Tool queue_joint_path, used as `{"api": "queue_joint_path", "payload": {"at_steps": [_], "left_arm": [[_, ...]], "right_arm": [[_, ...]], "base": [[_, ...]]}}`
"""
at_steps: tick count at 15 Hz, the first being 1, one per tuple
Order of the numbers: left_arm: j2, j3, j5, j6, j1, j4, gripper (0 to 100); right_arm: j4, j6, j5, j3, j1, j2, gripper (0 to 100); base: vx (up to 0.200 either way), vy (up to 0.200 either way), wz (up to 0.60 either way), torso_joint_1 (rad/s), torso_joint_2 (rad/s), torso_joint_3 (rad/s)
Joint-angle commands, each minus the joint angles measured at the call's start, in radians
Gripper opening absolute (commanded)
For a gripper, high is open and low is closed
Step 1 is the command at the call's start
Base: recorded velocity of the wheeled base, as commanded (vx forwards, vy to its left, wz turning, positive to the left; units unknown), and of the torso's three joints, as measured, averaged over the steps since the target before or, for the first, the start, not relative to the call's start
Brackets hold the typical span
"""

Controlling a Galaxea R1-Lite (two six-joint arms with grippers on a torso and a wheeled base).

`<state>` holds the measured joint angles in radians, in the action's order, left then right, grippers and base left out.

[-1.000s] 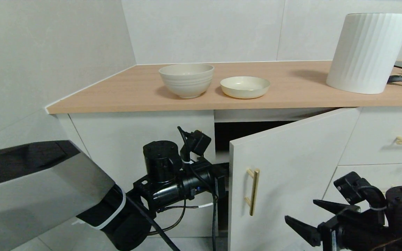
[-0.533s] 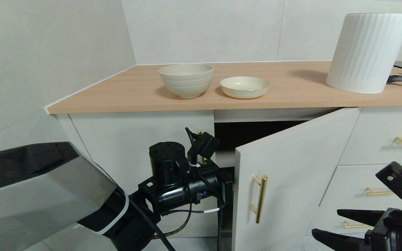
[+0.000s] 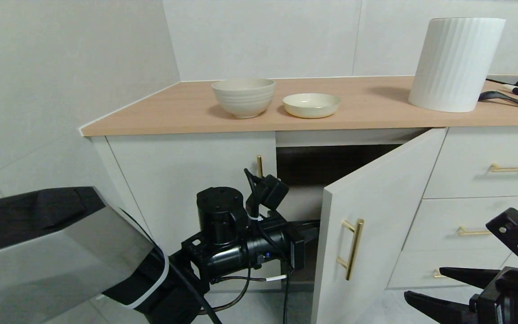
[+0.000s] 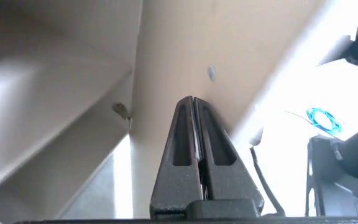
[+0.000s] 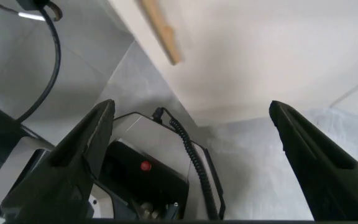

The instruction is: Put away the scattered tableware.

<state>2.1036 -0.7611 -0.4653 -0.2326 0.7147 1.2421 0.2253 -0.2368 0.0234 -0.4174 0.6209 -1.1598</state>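
The head view places the bowl (image 3: pixel 243 96) and dish (image 3: pixel 311 105) side by side on the table (image 3: pixel 173 118), while the left wrist view shows the left tool (image 4: pixel 193 99) pinched closed at the cabinet door (image 3: pixel 376 202), the right tool (image 3: pixel 422 282) spread wide.

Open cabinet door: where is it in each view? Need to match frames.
Head: door swung open, centre-right, under the counter.
Left wrist: likely the door's pale face just beyond the left gripper.
Right wrist: door's white face ahead of the right gripper.
Landmark: gold handle, head and right wrist views.
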Motion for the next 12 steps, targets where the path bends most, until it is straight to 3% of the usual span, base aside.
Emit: {"api": "queue_joint_path", "payload": {"at_steps": [1, 10, 12], "left_arm": [[0.003, -0.004, -0.001, -0.001, 0.005, 0.002, 0], [0.098, -0.136, 0.017, -0.005, 0.005, -0.006, 0], [0.107, -0.152, 0.017, -0.007, 0.006, -0.006, 0]], "right_arm": [[0.0, 0.001, 0.0, 0.0, 0.0, -0.009, 100], [0.0, 0.001, 0.0, 0.005, 0.0, -0.017, 100], [0.0, 0.002, 0.0, 0.005, 0.0, -0.017, 100]], "base": [[0.0, 0.0, 0.0, 0.0, 0.0, 0.0], [0.0, 0.0, 0.0, 0.0, 0.0, 0.0], [-0.2, 0.0, 0.0, 0.01, 0.0, 0.0]]}}
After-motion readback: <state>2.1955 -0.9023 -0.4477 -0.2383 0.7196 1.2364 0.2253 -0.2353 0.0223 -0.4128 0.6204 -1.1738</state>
